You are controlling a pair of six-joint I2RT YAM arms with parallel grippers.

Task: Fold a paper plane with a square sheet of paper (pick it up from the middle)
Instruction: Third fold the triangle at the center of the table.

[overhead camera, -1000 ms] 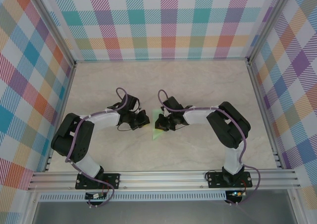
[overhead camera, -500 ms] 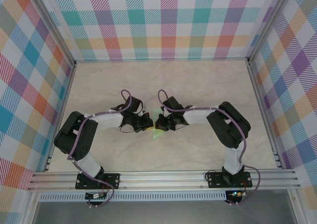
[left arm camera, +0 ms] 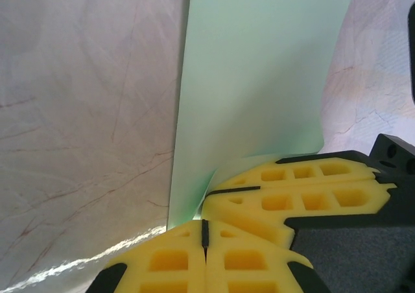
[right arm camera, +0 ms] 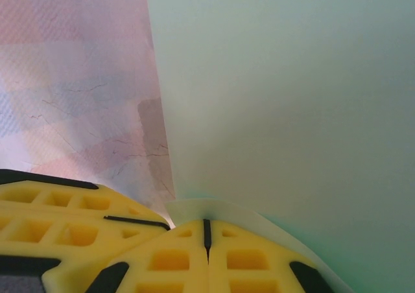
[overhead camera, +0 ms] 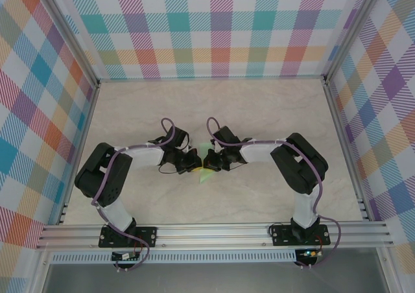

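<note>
The pale mint-green sheet of paper point(overhead camera: 206, 174) stands folded on the table between my two grippers, tapering to a point toward the near edge. In the left wrist view the paper point(left arm camera: 259, 79) stands upright, and its near edge curls up over the right gripper's yellow fingers point(left arm camera: 292, 192). My left gripper point(left arm camera: 205, 231) is shut, with its tips at the paper's near left corner and nothing seen between them. My right gripper point(right arm camera: 207, 238) is shut too, its tips pushed against a raised lip of the paper point(right arm camera: 292, 111). The two grippers point(overhead camera: 199, 161) touch tip to tip.
The marble-patterned tabletop point(overhead camera: 259, 111) is bare around the paper. Checked walls point(overhead camera: 214, 27) close in the back and both sides. An aluminium rail point(overhead camera: 214, 231) runs along the near edge by the arm bases.
My left arm has swung right, bringing its gripper up against the right gripper at the paper. The right arm and the paper have hardly moved.
</note>
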